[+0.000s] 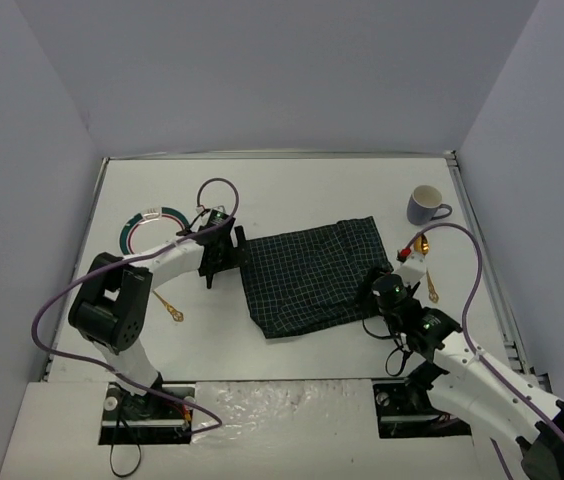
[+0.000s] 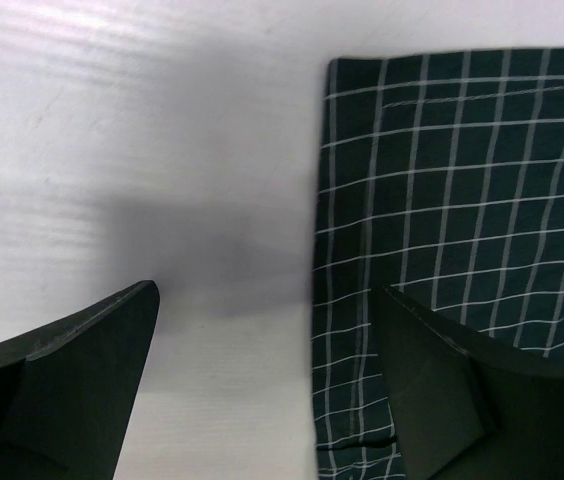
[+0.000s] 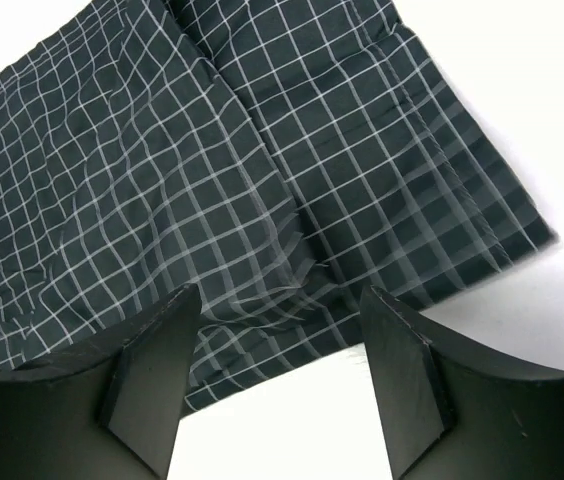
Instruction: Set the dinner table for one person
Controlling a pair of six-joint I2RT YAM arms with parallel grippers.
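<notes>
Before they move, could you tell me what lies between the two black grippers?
The dark green-blue checked cloth spreads between left gripper and right gripper, top view.

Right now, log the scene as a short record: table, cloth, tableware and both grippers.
surface: dinner table, white
cloth: dark checked cloth, spread mid-table, slightly rumpled
plate: green-rimmed plate, left of the cloth
mug: pale mug, upright, far right
cutlery: left gold utensil and right gold utensil, one either side of the cloth
left gripper: open, straddling the cloth's left edge
right gripper: open, over the cloth's near right edge
</notes>
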